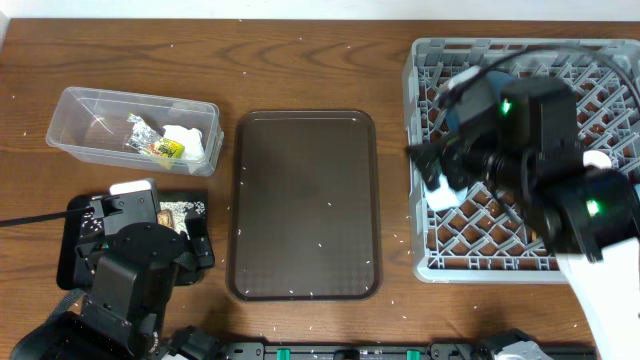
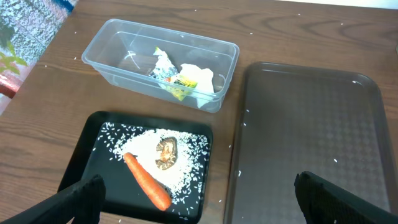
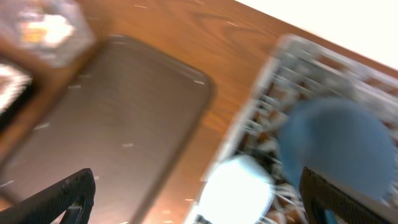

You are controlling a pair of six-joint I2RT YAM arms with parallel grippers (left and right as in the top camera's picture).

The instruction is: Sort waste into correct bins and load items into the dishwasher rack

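The clear tub (image 1: 90, 105) at the back left holds the silvery wrapper with its green-yellow packet (image 2: 171, 76) and the white tissue (image 2: 200, 77). The black tray (image 2: 106, 140) holds rice grains (image 2: 149, 146), the orange carrot (image 2: 147, 181) and a golden-brown morsel (image 2: 166, 152). My left gripper (image 2: 198, 200) is open and empty over the black tray's near edge. The grey dishwasher rack (image 1: 430, 255) stands at the right. The blurred right wrist view shows the blue plate (image 3: 336, 143) and a white bowl (image 3: 239, 186) in it. My right gripper (image 3: 196, 196) is open and empty over the rack's left edge. Cups and chopsticks are hidden.
The brown serving tray (image 1: 305, 205) lies empty between the black tray and the rack, with stray rice grains on it and on the wooden table (image 1: 300, 60). The right arm (image 1: 530, 150) covers much of the rack.
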